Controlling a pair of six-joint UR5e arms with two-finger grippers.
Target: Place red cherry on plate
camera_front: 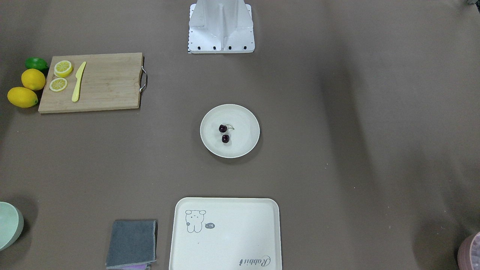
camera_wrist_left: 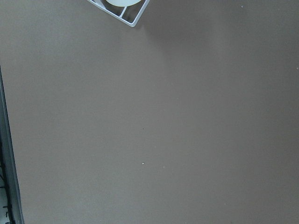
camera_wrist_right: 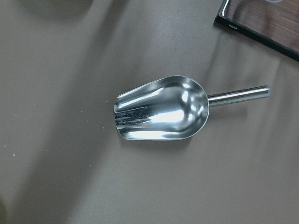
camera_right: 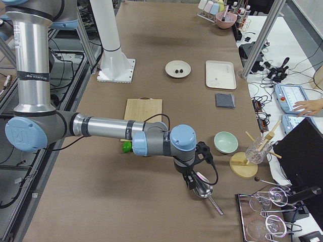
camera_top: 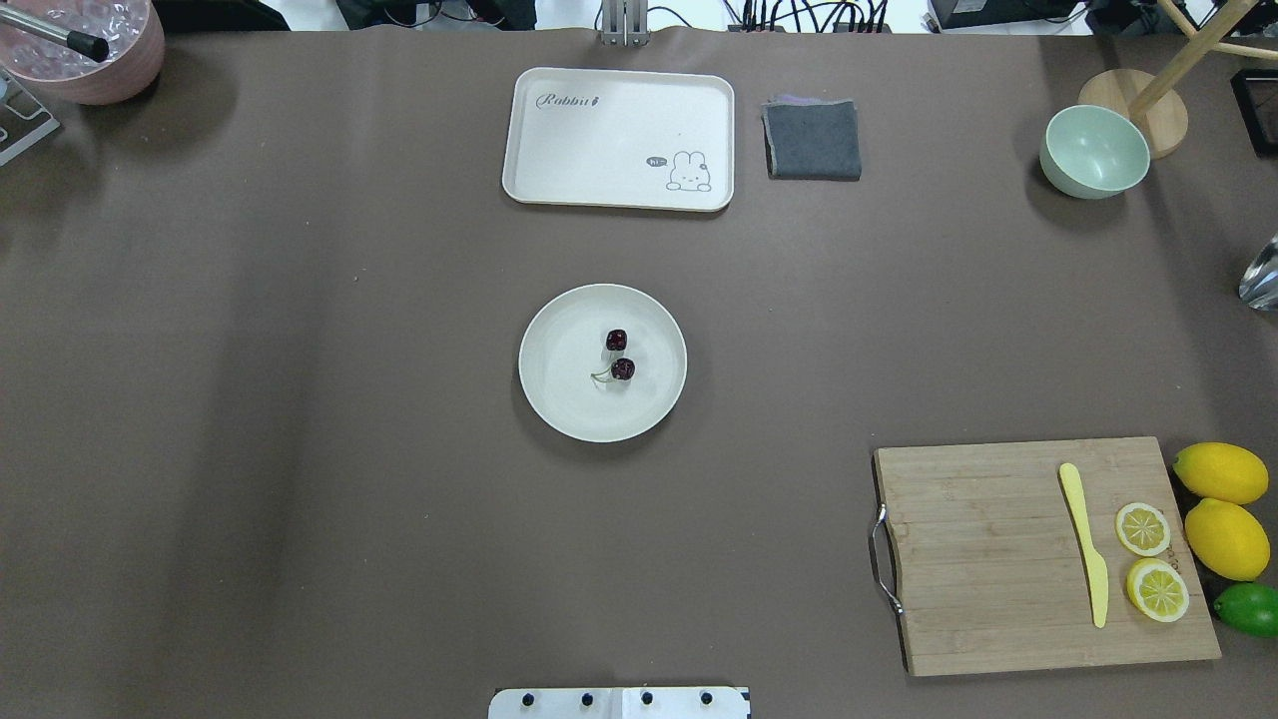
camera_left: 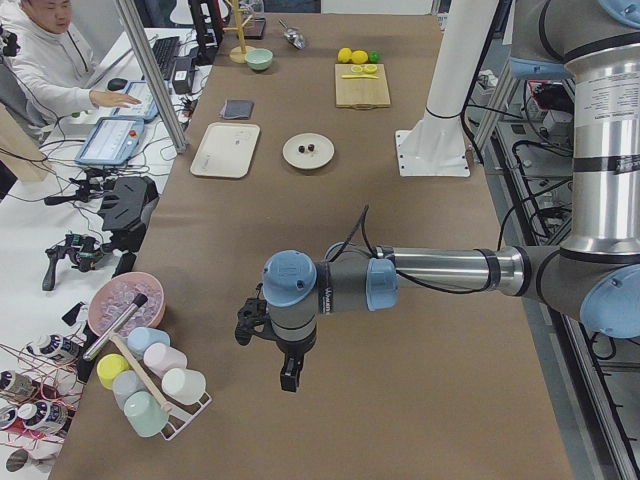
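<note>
The red cherry, a pair of dark glossy fruits on a thin pale stem, lies inside the round cream-white plate at the table's middle. Neither arm is near it. My left gripper hangs over bare table at the far left end, seen only in the exterior left view, so I cannot tell its state. My right gripper hovers above a metal scoop at the far right end, seen only in the exterior right view; its state cannot be told either.
A wooden cutting board carries a yellow knife and two lemon slices, with lemons and a lime beside it. A rabbit tray, grey cloth, green bowl and pink bowl line the far edge.
</note>
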